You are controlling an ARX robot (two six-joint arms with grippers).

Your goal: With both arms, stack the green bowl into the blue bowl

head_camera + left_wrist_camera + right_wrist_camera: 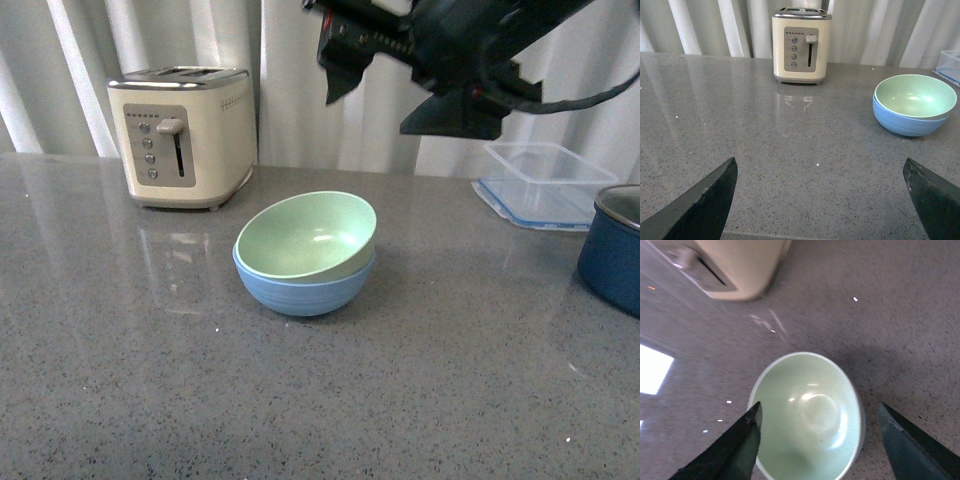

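The green bowl (305, 235) sits nested in the blue bowl (305, 292) at the middle of the grey counter, tilted slightly. My right gripper (395, 95) hangs open and empty high above the bowls. In the right wrist view the right gripper (819, 403) is open directly over the green bowl (810, 425), apart from it, and the blue bowl is almost hidden beneath. In the left wrist view the left gripper (819, 161) is open and empty low over bare counter. The green bowl (915, 95) and blue bowl (905, 126) lie ahead of it, off to one side.
A cream toaster (185, 135) stands at the back left, also in the left wrist view (801, 45). A clear plastic container (545, 185) sits at the back right. A dark navy pot (615, 255) is at the right edge. Curtains hang behind.
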